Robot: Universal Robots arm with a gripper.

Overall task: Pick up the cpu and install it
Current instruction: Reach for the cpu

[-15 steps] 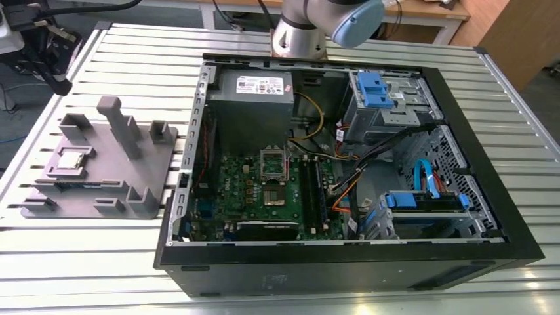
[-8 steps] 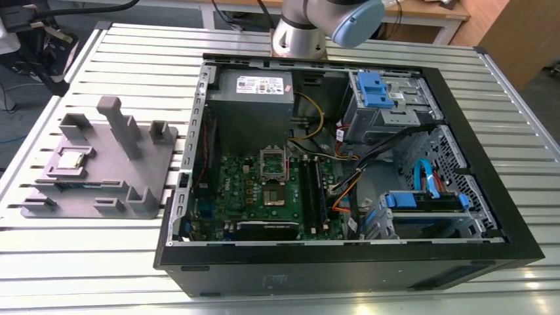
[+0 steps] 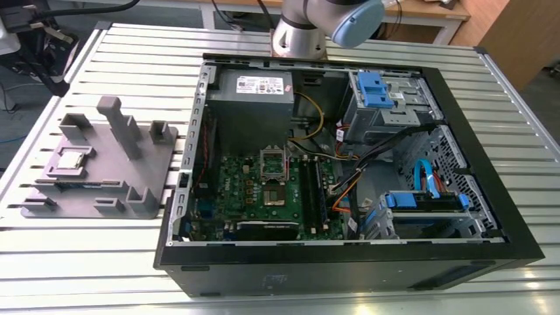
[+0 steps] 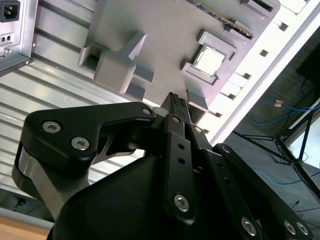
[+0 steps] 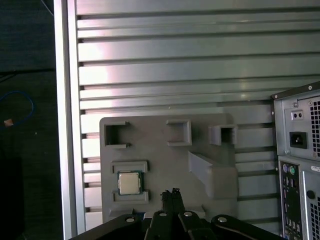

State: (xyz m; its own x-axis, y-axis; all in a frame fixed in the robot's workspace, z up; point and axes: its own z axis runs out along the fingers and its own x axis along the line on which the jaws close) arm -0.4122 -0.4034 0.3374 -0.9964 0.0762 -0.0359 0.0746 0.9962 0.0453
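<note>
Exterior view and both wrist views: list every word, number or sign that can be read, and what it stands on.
None reads.
Label on the power supply: print too small.
cpu top: any marking too blurred.
Grey fixture: no text seen.

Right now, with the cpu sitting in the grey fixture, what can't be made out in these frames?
The arm: cut off by the exterior view's top edge.
The motherboard socket: too small in the exterior view to make out its pins.
The fixture: one edge hidden behind the gripper in the first wrist view.
The cpu: corner marking too small in the first wrist view.
</note>
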